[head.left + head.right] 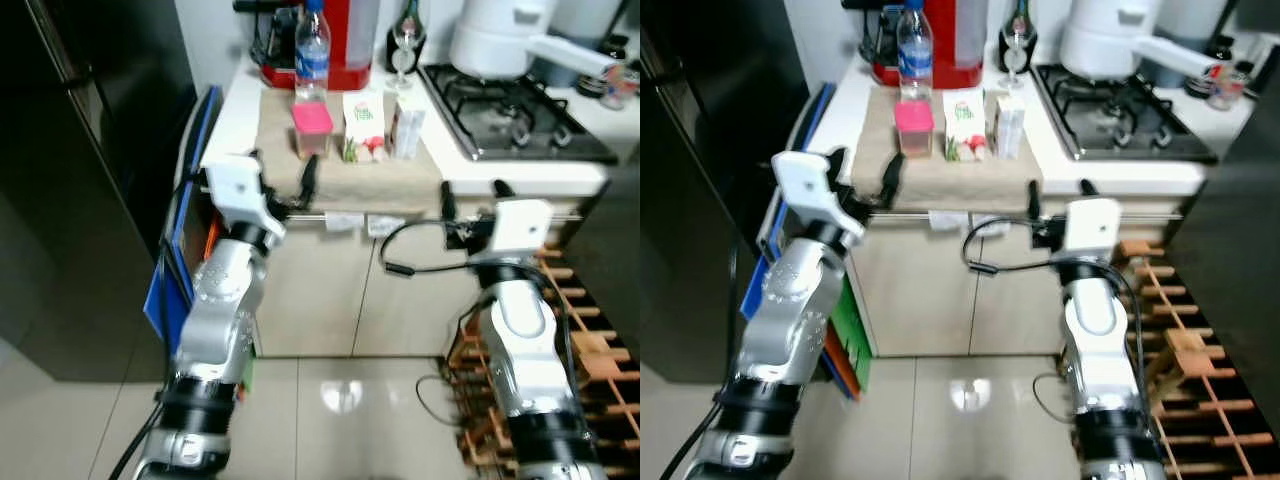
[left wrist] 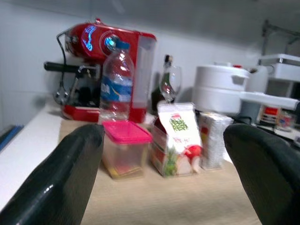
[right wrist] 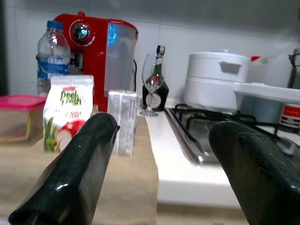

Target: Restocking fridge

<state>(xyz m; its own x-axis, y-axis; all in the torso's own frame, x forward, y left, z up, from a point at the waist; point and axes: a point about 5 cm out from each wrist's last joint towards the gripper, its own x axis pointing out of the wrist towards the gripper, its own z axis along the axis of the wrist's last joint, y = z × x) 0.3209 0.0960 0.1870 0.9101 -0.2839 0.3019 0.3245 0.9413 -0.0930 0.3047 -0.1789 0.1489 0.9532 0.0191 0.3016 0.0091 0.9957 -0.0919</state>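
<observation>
We stand before the black fridge, its door closed on our left, facing the counter with the gas hob and red coffee machine. On the beige mat wait the goods: water bottle, pink-lidded container, juice carton and small white carton. Our left gripper and right gripper hover at the counter edge, both spread wide and empty. We judge this the approach step; next we must reach forward and close on one item.
</observation>
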